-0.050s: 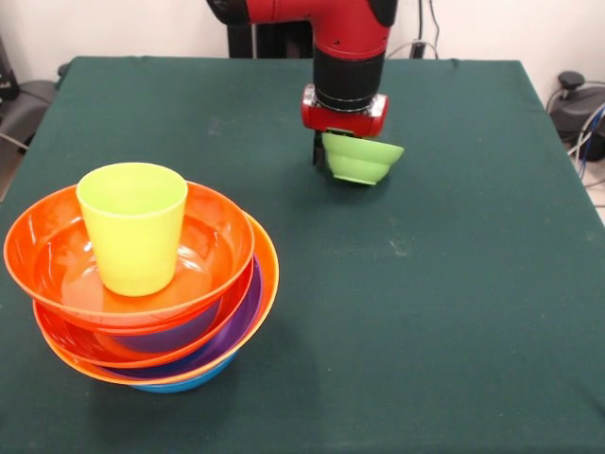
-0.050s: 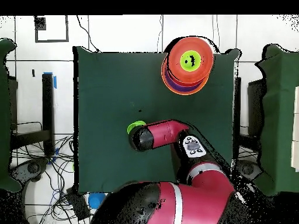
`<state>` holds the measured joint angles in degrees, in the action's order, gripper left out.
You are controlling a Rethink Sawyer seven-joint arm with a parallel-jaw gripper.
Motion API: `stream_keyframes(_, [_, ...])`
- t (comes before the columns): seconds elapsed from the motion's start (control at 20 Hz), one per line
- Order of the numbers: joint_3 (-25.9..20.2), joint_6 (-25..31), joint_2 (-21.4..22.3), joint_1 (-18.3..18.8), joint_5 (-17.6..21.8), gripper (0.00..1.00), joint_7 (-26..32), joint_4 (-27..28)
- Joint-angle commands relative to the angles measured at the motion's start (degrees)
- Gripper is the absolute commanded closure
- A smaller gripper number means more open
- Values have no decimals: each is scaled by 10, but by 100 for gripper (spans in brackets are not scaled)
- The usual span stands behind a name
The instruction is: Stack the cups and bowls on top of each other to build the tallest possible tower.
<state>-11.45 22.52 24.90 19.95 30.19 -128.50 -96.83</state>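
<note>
— Where is the small lime-green bowl (image 1: 363, 158)?
— The hand (image 1: 333, 156) grasps it by the rim, tilted, lifted just above the green tabletop (image 1: 454, 284).
— And the tower (image 1: 142, 293)?
— Well apart, near the tabletop's edge: nested orange, purple and blue bowls, with the lime-green cup (image 1: 132, 227) standing upright in the top bowl.

Glossy plastic bowls (image 1: 142, 312) catch the light; the lime-green tumbler (image 1: 132, 227) looks smooth, duller plastic. The counter (image 1: 425, 303) wears matt green cloth.
</note>
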Motion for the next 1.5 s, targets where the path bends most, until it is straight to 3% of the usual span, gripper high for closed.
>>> stream_keyframes(0.05, [-25,-50,-28,-7,23,100,1,27])
stream_keyframes(0.85, [-105,33,86,81,-40,100,45,-34])
stream_keyframes(1.15, [-139,60,78,124,-54,100,71,-17])
stream_keyframes(1.5, [-207,192,120,192,-138,100,104,-4])
